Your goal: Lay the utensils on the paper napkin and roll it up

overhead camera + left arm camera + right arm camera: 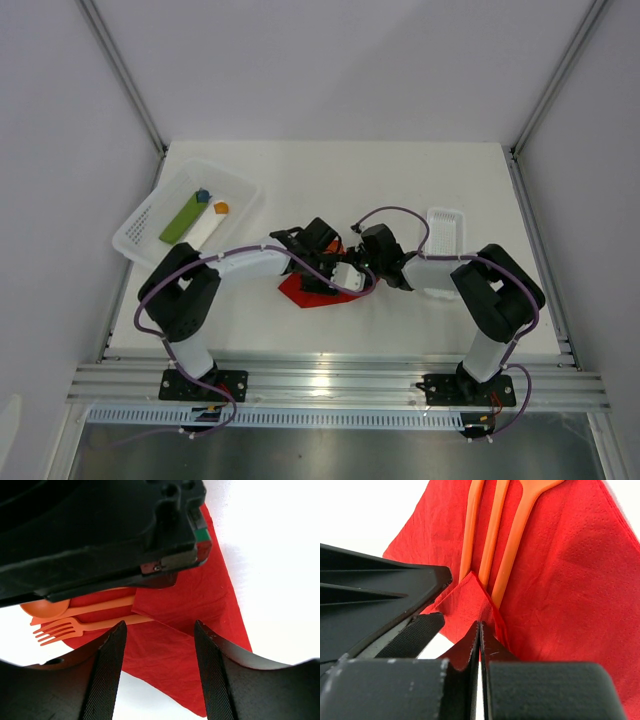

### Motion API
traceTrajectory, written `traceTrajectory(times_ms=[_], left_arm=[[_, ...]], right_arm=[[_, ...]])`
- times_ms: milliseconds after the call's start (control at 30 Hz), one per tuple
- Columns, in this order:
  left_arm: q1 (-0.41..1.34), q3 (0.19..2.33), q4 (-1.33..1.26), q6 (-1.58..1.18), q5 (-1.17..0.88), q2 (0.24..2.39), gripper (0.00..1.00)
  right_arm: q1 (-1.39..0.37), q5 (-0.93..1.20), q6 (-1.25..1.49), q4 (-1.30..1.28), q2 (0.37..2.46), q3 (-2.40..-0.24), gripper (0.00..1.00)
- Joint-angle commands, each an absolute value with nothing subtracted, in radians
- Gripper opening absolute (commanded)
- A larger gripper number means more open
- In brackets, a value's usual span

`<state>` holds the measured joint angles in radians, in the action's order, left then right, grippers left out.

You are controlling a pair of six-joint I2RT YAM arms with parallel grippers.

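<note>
The red paper napkin [303, 296] lies mid-table beneath both grippers. In the right wrist view, three orange utensil handles [492, 540] run side by side along the napkin [570, 580]. A napkin corner [467, 597] is folded up over their ends, and my right gripper [480, 625] is shut with this corner pinched at its tips. In the left wrist view, a fork [75, 626] and a spoon [50, 609] rest on the napkin [170, 655]. My left gripper [159, 630] hangs open just above the paper, holding nothing. The folded napkin corner hides the ends of the utensils' handles there.
A white basket [140, 228] at the back left holds a green bar [183, 220], a blue block [202, 196] and an orange block [221, 208]. A white tray [446, 222] stands at the right, behind the right arm. The two wrists nearly touch.
</note>
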<state>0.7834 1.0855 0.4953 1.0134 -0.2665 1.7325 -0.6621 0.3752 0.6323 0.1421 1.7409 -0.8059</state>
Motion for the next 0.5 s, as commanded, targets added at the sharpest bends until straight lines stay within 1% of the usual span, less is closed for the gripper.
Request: traceTrajectory(times_ms=[0, 267, 467], left_arm=[[0.799, 1.095, 0.482, 0.993, -0.25, 1.74, 0.6], [0.802, 1.1, 0.48, 0.966, -0.238, 1.776, 0.59], [0.802, 1.1, 0.479, 0.971, -0.238, 1.782, 0.58]], right_arm=[[-0.652, 0.385, 0.614, 0.166, 1.707, -0.801, 0.0], [-0.634, 0.396, 0.632, 0.163, 1.66, -0.787, 0.0], [-0.572, 0.348, 0.644, 0.04, 1.565, -0.778, 0.0]])
